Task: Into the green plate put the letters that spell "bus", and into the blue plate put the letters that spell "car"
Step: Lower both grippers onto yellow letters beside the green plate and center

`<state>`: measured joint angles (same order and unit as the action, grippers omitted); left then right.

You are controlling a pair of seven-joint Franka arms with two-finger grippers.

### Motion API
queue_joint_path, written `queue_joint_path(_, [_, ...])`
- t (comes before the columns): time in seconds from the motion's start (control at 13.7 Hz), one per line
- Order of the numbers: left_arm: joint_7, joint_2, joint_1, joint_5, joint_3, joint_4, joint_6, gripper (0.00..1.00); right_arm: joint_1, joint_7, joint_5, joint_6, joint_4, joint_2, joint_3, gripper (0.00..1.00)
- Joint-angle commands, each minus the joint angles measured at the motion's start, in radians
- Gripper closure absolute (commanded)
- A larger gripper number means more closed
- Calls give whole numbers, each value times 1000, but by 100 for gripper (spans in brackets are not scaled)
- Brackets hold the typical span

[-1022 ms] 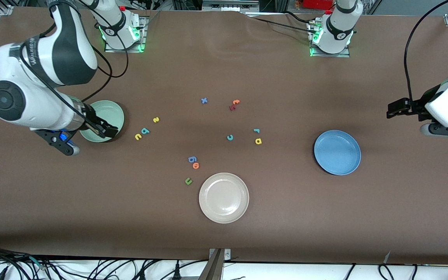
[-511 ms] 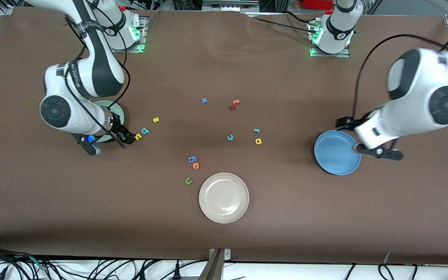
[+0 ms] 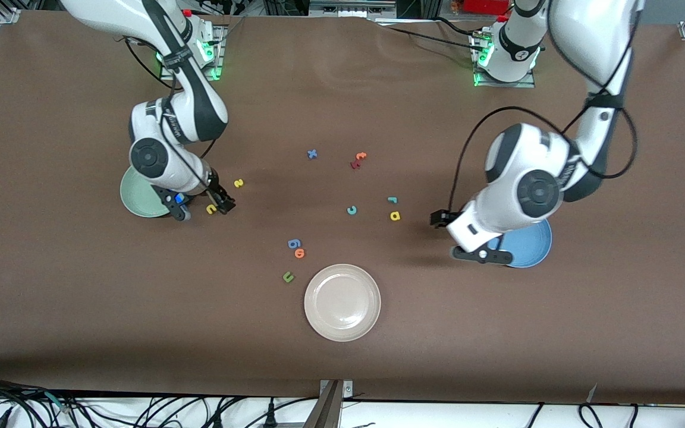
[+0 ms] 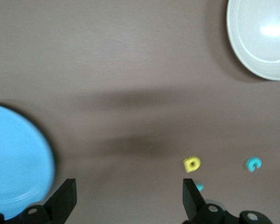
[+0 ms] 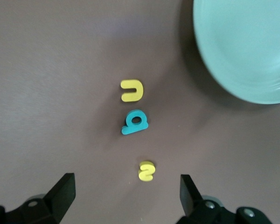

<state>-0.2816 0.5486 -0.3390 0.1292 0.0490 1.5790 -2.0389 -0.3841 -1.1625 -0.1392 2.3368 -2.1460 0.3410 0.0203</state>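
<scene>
The yellow u (image 5: 131, 90), teal b (image 5: 136, 122) and yellow s (image 5: 146, 171) lie in a row beside the green plate (image 5: 242, 46). My right gripper (image 5: 127, 184) hangs open over them, with the s between its fingers' line. In the front view the right gripper (image 3: 223, 204) covers the b; the u (image 3: 211, 209) and s (image 3: 238, 183) show. The teal c (image 3: 352, 210), teal r (image 3: 392, 200) and yellow a (image 3: 395, 216) lie mid-table. My left gripper (image 3: 439, 219) hangs open over bare table between them and the blue plate (image 3: 533, 244), empty (image 4: 129, 186).
A beige-white plate (image 3: 342, 302) sits nearer the front camera. A dark green u (image 3: 288, 276), an orange o (image 3: 299, 254) and a blue letter (image 3: 294, 243) lie beside it. A blue x (image 3: 312, 154) and red and orange letters (image 3: 357, 159) lie toward the bases.
Both arms swung in from the table's ends. The right gripper went from the green plate to over the b, u and s. The left gripper crossed the blue plate toward the c, a and r.
</scene>
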Motion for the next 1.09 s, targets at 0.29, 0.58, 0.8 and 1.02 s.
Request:
queue_joint_path(0.29, [-255, 66, -141, 14, -14, 116, -272, 0, -22, -189, -11, 221, -133, 4, -39, 2])
queue_joint_path(0.58, [-391, 77, -189, -48, -14, 208, -397, 0, -22, -218, -13, 340, -184, 21, -43, 6])
queue_joint_path(0.8, [-452, 96, -201, -88, -14, 220, -432, 0, -22, -229, -14, 354, -195, 32, -43, 6])
queue_joint_path(1.02, [-474, 112, -213, -88, -14, 220, -434, 2, -21, -241, -17, 358, -199, 33, -58, 13])
